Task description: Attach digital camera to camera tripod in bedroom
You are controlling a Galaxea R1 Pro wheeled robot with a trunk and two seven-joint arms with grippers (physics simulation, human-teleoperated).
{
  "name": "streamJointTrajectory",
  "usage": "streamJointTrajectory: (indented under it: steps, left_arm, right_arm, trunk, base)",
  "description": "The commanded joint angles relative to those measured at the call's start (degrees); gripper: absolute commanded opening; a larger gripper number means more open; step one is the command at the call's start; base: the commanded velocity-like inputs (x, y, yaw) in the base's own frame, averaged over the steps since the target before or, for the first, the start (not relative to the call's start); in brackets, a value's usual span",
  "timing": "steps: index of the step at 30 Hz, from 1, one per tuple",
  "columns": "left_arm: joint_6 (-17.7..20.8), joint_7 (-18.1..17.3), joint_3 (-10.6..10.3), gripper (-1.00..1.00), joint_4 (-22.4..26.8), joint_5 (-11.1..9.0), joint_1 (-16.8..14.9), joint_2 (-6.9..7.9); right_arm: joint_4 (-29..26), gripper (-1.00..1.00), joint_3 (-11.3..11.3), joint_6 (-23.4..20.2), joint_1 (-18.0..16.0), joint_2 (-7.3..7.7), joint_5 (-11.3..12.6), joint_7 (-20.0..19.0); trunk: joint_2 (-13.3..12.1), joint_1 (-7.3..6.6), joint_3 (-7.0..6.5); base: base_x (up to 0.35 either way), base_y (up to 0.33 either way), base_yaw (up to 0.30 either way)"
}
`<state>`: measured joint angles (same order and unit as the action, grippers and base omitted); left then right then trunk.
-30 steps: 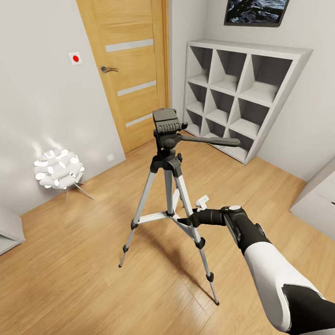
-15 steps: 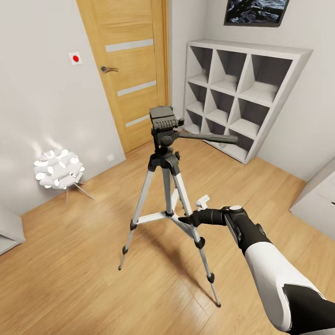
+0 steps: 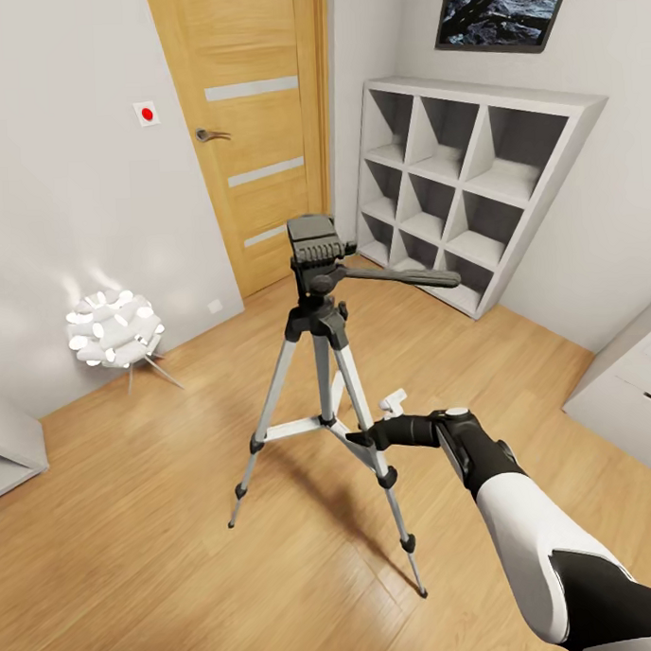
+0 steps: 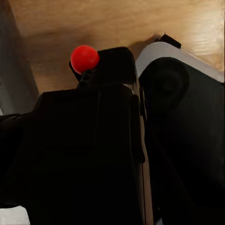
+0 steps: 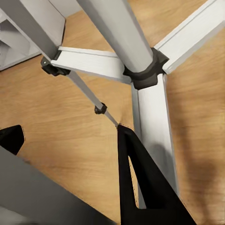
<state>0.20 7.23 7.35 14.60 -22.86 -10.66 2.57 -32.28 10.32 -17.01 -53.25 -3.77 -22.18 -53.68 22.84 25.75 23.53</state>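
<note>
Camera tripod point(image 3: 322, 363) stands mid-floor on the light wood floor point(image 3: 164, 522), legs spread, black pan head up top with its handle pointing right. Right gripper point(image 3: 365, 436) reaches in from the right at the lower brace, against the near-right leg — right wrist view shows one black finger point(image 5: 140, 187) beside a silver brace; grip width, cannot tell. Left gripper point(image 4: 93, 154) is closed around the digital camera point(image 4: 101, 79), red dot visible — dark, close up. Wooden door point(image 3: 250, 111) and white cube shelf point(image 3: 471, 187) far behind; lamp point(image 3: 112, 327) at left.
</note>
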Motion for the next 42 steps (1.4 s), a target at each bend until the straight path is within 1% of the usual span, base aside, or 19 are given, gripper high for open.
streamJointTrajectory:
  steps: [1, 3, 5, 6, 9, 10, 11, 13, 17, 18, 20, 22, 23, 29, 30, 31, 32, 38, 42]
  left_arm:
    - [1.06, 0.08, 0.00, -1.00, 1.46, -0.52, 0.02, 0.37]
    - [8.87, 0.13, 0.06, -1.00, 11.25, -0.16, 0.02, 1.99]
    - [12.81, 0.14, 0.08, -1.00, 15.94, -0.10, 0.02, 2.54]
    - [18.95, 0.15, 0.12, -1.00, 23.53, -0.05, 0.02, 3.09]
    - [24.84, 0.15, 0.19, -1.00, 31.68, -0.02, 0.02, 3.37]
    - [28.64, 0.13, 0.26, -1.00, 37.23, -0.01, 0.02, 3.51]
    - [37.85, 0.07, 0.40, -1.00, 51.36, 0.00, -0.19, 3.65]
    - [43.24, 0.07, 0.43, -1.00, 58.76, 0.01, -0.37, 3.64]
    - [49.98, 0.28, 0.46, -1.00, 64.99, -0.04, -0.89, 3.61]
    - [53.03, 0.65, 0.46, -1.00, 66.79, -0.05, -1.66, 3.60]
    - [56.17, 1.62, 0.48, -1.00, 68.38, -0.08, -4.79, 3.59]
    - [57.41, 2.51, 0.49, -1.00, 68.96, -0.16, -7.55, 3.59]
    - [58.22, 3.46, 0.52, -1.00, 69.28, -0.24, -10.32, 3.59]
    - [59.60, 6.44, 0.53, -1.00, 69.10, -0.54, -22.55, 3.88]
    - [59.66, 6.84, 0.62, -1.00, 68.34, -0.60, -25.20, 3.87]
    - [59.72, 7.78, 1.53, -1.00, 66.05, -0.70, -31.77, 3.64]
    - [59.73, 8.12, 2.04, -1.00, 64.51, -0.73, -34.78, 3.39]
    - [59.74, 10.88, 2.83, -1.00, 53.82, -0.56, -47.45, 2.16]
    - [59.74, 12.84, 2.89, -1.00, 48.50, -0.57, -53.09, 2.07]
  right_arm:
    - [0.23, -1.00, 0.40, -0.52, -0.01, -0.10, -0.78, -0.35]
    - [1.65, -1.00, 0.40, -0.41, -0.01, -0.10, -0.83, 0.14]
    - [2.19, -1.00, 0.40, -0.16, -0.01, -0.07, -0.85, 0.64]
    - [3.12, -1.00, 0.40, 0.49, -0.01, -0.04, -0.85, 1.70]
    - [4.38, -1.00, 0.40, 1.49, -0.01, -0.02, -0.85, 2.99]
    - [5.25, -1.00, 0.40, 2.31, -0.01, -0.02, -0.85, 3.82]
    - [6.63, -1.00, 0.40, 4.34, -0.01, -0.01, -0.85, 5.07]
    - [6.97, -1.00, 0.40, 5.12, -0.01, 0.03, -0.85, 5.34]
    - [7.17, -1.00, 0.40, 5.60, -0.01, 0.06, -0.85, 5.50]
    - [7.22, -1.00, 0.40, 5.72, -0.01, 0.07, -0.85, 5.50]
    - [7.27, -1.00, 0.40, 5.84, -0.01, 0.07, -0.85, 5.51]
    - [7.29, -1.00, 0.40, 5.87, -0.01, 0.07, -0.85, 5.48]
    - [7.30, -1.00, 0.40, 5.93, -0.01, 0.08, -0.85, 5.43]
    - [7.31, -1.00, 0.40, 6.00, -0.01, 0.08, -0.85, 5.33]
    - [7.31, -1.00, 0.40, 5.99, -0.01, 0.08, -0.85, 5.27]
    - [7.31, -1.00, 0.40, 5.95, -0.01, 0.17, -0.85, 5.22]
    - [7.32, -1.00, 0.40, 5.94, -0.01, 0.20, -0.85, 5.22]
    - [7.32, -1.00, 0.40, 5.92, -0.01, 0.58, -0.87, 5.21]
    - [7.30, -1.00, 0.37, 5.93, -0.01, 0.65, -0.91, 5.20]
  trunk:
    - [0.07, 0.03, 0.10]
    - [0.07, 0.03, 0.10]
    - [0.07, 0.03, 0.10]
    - [0.07, 0.03, 0.10]
    - [0.07, 0.03, 0.10]
    - [0.07, 0.03, 0.10]
    - [0.07, 0.03, 0.10]
    - [0.07, 0.03, 0.10]
    - [0.07, 0.03, 0.10]
    - [0.07, 0.03, 0.10]
    - [0.07, 0.03, 0.10]
    - [0.07, 0.03, 0.10]
    - [0.07, 0.03, 0.10]
    - [0.07, 0.03, 0.10]
    - [0.07, 0.03, 0.10]
    - [0.07, 0.03, 0.10]
    - [0.07, 0.03, 0.10]
    - [0.07, 0.03, 0.10]
    - [0.07, 0.03, 0.10]
  base:
    - [0.000, 0.000, 0.000]
    - [0.000, 0.000, 0.000]
    - [0.000, 0.000, 0.000]
    - [0.000, 0.000, 0.000]
    - [0.000, 0.000, 0.000]
    - [0.000, 0.000, 0.000]
    - [0.000, 0.000, 0.000]
    - [0.000, 0.000, 0.000]
    - [0.000, 0.000, 0.000]
    - [0.000, 0.000, 0.000]
    - [0.000, 0.000, 0.000]
    - [0.000, 0.000, 0.000]
    - [0.000, 0.000, 0.000]
    - [0.000, 0.000, 0.000]
    - [0.000, 0.000, 0.000]
    - [0.000, 0.000, 0.000]
    - [0.000, 0.000, 0.000]
    - [0.000, 0.000, 0.000]
    - [0.000, 0.000, 0.000]
